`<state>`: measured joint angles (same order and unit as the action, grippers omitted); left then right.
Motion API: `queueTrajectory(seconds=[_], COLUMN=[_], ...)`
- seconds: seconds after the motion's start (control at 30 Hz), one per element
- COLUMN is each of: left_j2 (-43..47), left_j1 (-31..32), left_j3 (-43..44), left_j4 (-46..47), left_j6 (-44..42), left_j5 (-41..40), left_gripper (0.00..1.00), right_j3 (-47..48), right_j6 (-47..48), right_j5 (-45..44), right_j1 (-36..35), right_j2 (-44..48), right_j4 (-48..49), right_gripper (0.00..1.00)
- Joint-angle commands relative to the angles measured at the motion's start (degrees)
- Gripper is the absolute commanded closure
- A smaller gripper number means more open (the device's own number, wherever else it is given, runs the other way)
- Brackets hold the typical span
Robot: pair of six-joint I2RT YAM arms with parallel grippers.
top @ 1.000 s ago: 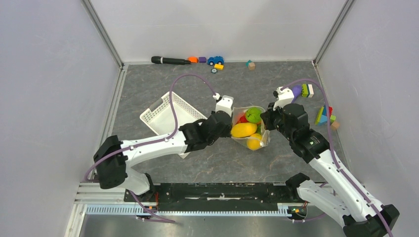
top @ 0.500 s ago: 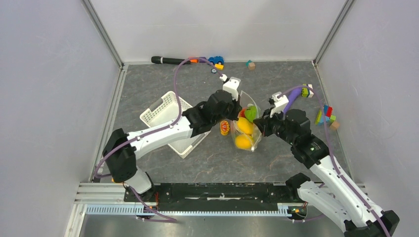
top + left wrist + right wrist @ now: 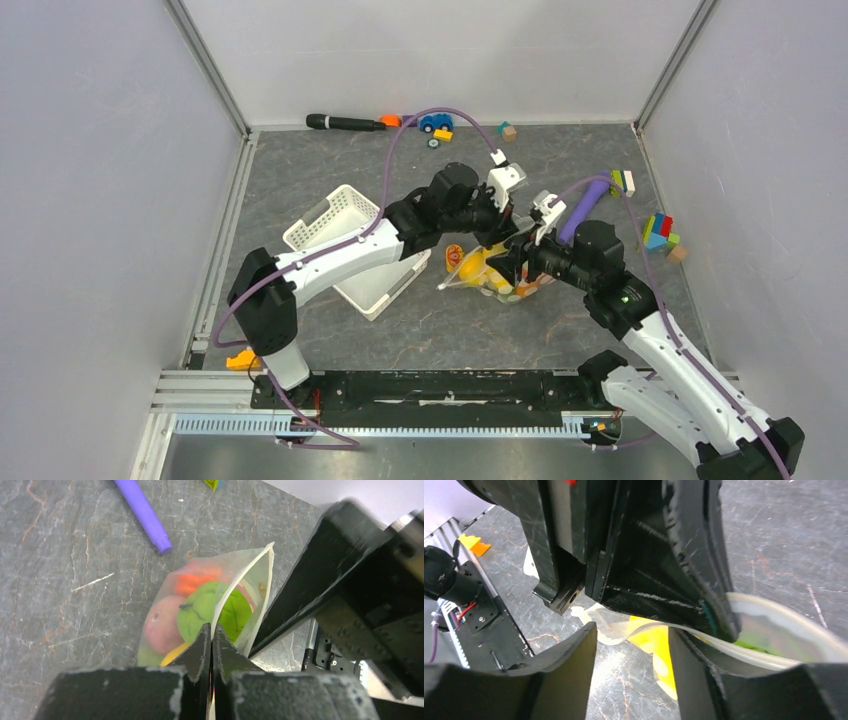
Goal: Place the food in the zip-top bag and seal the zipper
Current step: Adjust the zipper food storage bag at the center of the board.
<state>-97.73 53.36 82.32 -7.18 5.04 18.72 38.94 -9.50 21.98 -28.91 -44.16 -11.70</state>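
Since a second ago, the left arm has swung far and to the right, dragging the mouth of the zip-top bag [image 3: 490, 275] up and over, and the right jaws, shut then, have parted. The bag now slumps on the table centre-right, between the two wrists. The food [image 3: 215, 612] is packed inside, with a green pepper uppermost, a pinkish piece and something orange beside it, and a yellow mango [image 3: 654, 645] below. A small orange piece shows at the bag's left edge in the top view, and I cannot tell whether it is inside. The zipper [image 3: 269, 587] is not pressed together, its two lips gaping around the pepper. The left gripper [image 3: 211, 642] is clamped on one lip of that rim. The right gripper [image 3: 631, 675] stands with its fingers apart just near of it, and the rim strip runs across the gap toward its right finger without being pinched. Loading looks done or nearly so, and the step in hand is sealing. The next move likely calls for the right fingers to gather both lips beside the left pinch, close, and run along the strip. The bulging pepper may keep the lips apart. Around them lie a white basket [image 3: 340, 235] to the left, a purple brush [image 3: 582, 212] just far-right, and coloured blocks [image 3: 657, 232] farther right.
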Motion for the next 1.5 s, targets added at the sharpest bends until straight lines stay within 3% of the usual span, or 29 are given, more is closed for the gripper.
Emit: queueTrajectory(seconds=[0.0, 0.17, 0.37, 0.53, 0.83, 1.07, 1.23, 1.3, 1.37, 1.47], left_j2=[-0.3, -0.7, -1.5, -3.0, -3.3, -3.4, -3.5, -3.5, -3.4, -2.6], left_j1=[-1.4, -2.3, -4.2, -5.1, -5.6, -5.6, -5.6, -5.6, -5.6, -5.7], left_j3=[3.0, 4.2, 4.6, 7.4, 10.9, 12.1, 13.2, 13.3, 13.5, 12.5], left_j4=[1.3, -1.1, -3.4, -8.2, -19.9, -24.3, -27.3, -27.3, -26.8, -24.4], left_j6=[-8.0, -12.6, -17.7, -22.2, -36.6, -42.3, -45.2, -44.8, -43.2, -40.7], left_j5=[10.4, 14.5, 24.0, 30.4, 33.6, 37.1, 38.4, 38.0, 37.3, 36.3], left_gripper=[0.98, 0.98, 0.98, 0.98, 0.98, 0.98, 0.97, 0.95, 0.89, 0.80], right_j3=[4.5, 4.9, 1.0, -0.7, -2.1, -3.2, -3.3, -3.1, -3.1, -3.5], right_j6=[4.8, 8.3, 11.2, 12.8, 13.8, 14.6, 14.6, 14.5, 14.3, 14.2], right_j5=[-11.3, -16.7, -16.4, -14.0, -7.7, -5.9, -4.5, -3.8, -3.6, -3.3], right_j1=[-0.2, -0.2, -0.2, -0.1, -0.1, -0.2, -0.2, -0.2, -0.1, -0.2], right_j2=[3.8, 8.3, 11.3, 11.3, 12.8, 11.4, 8.7, 7.9, 7.3, 6.9], right_j4=[-2.3, -5.0, -3.8, -3.3, -1.5, -0.1, 1.7, 1.8, 1.7, 0.9], right_gripper=[0.34, 0.25, 0.04, 0.03, 0.05, 0.08, 0.20, 0.32, 0.51, 0.66])
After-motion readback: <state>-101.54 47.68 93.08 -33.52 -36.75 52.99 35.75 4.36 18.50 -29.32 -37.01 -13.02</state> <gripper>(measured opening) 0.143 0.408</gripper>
